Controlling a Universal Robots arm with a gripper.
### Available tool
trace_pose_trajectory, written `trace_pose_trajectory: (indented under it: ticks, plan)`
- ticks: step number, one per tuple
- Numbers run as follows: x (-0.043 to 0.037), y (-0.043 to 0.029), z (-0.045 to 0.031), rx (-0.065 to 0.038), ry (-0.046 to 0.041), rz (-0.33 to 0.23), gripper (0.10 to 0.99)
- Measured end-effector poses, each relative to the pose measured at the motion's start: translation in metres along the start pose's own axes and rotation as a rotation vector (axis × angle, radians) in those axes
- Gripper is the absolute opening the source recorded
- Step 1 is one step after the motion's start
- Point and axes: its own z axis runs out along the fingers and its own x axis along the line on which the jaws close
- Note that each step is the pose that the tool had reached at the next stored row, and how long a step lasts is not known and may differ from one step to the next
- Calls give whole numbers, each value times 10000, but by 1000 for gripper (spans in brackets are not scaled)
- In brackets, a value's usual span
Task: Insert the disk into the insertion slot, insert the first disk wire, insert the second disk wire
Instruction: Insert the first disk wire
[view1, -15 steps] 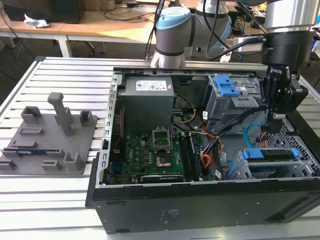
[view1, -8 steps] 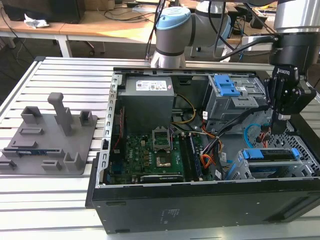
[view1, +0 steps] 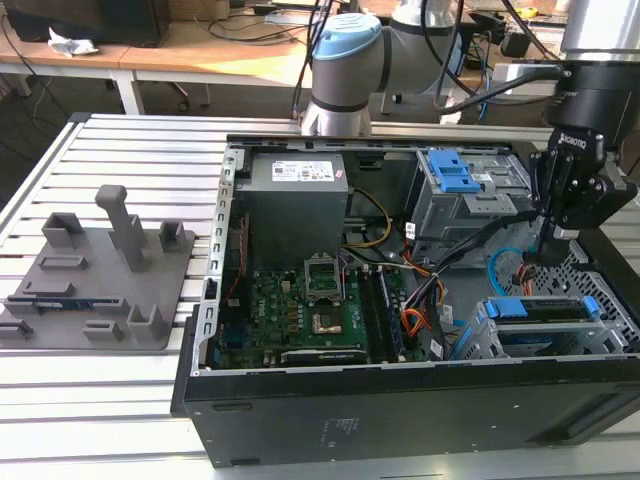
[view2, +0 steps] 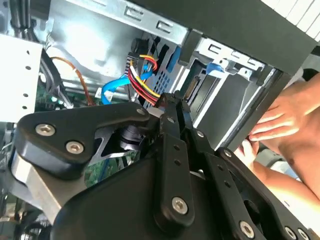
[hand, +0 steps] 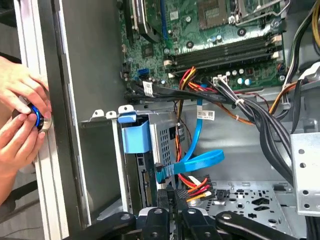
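My gripper (hand: 172, 196) seems clamped on the first disk wire (hand: 198, 189), though the view is tight. Just beyond, the second disk wire (hand: 200, 161) loops beside the disk (hand: 136, 136), seated in the insertion slot (hand: 165, 134).

- The disk (view1: 535, 307), in its bright blue carrier, sits seated in the cage at the case's front corner; its blue tab (hand: 136, 136) juts out in the first wrist view.
- The insertion slot (view1: 478, 340) is a grey perforated metal box that closely wraps the disk.
- The first disk wire (view2: 142, 75), with red, yellow and black strands, runs down to the hand (view2: 169, 97), its end pinched between the fingers.
- The second disk wire (hand: 200, 161), flat and light blue, loops loosely beside the cage, just by the red bundle.
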Motion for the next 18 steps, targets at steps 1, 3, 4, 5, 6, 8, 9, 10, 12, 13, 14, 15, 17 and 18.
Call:
trace_pose_trajectory:
  ticks: [1, 3, 4, 5, 6, 8, 9, 10, 12, 13, 14, 15, 17, 18]
  plan:
    - [-1, -47, -7, -136, -69, -54, 165]
    - [-5, -114, -10, -240, -138, -93, 165]
    - [-2, -134, -8, -277, -247, -107, 165]
    - [8, -136, -4, -297, -435, -110, 165]
    - [17, -137, -1, -315, -650, -113, 165]
    - [45, -140, 9, -371, -1285, -123, 165]
    - [54, -141, 11, -384, -1425, -125, 165]
    - [71, -143, 14, -406, -1666, -129, 165]
    - [138, -149, -3, -433, -1947, -133, 165]
    - [164, -151, -10, -437, -1990, -134, 165]
    - [190, -154, -14, -442, -2034, -135, 165]
    - [213, -156, -11, -446, -2072, -135, 165]
    - [312, -165, 30, -451, -2094, -137, 165]
    - [380, -172, 58, -454, -2098, -137, 165]
